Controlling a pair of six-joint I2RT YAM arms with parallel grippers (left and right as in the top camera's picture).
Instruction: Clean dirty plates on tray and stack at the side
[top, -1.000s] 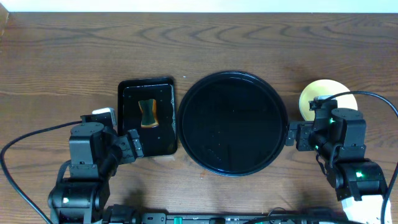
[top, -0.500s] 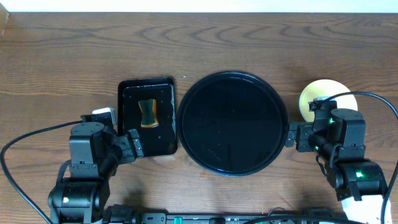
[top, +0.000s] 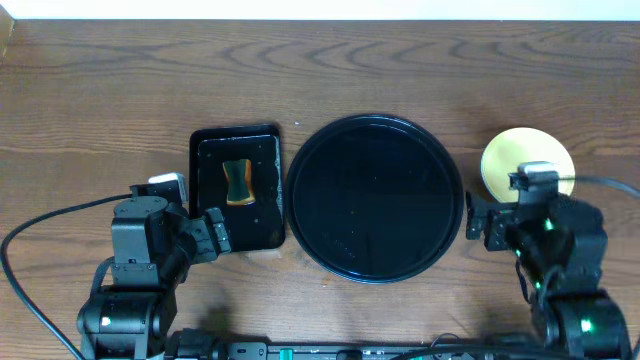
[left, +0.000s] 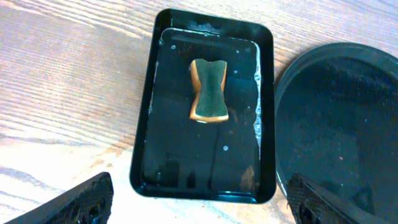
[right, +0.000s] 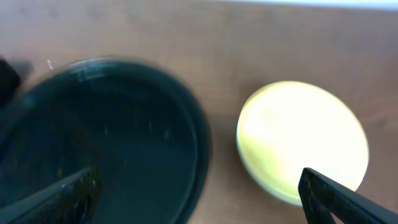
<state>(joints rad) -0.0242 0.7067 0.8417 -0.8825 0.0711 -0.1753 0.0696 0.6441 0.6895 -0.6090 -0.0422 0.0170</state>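
Left of the tray (top: 375, 200), the left gripper (top: 213, 233) hangs wide open and empty, just short of the near end of a small rectangular tray (left: 144, 124). That holds a sponge (left: 208, 90) whose long axis runs away from the gripper. The tray itself carries no plates. Right of the tray, a pale yellow plate (top: 515, 155) sits on the surface (top: 100, 100); whether others lie beneath it I cannot tell. The right gripper (top: 480, 220), also wide open and empty, hovers just beside the plate's near edge, so the right arm is clearly nearer.

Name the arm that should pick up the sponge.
Left. The left gripper, open, hangs by the small tray holding the sponge; the right gripper sits across the round tray, beside the yellow plate.
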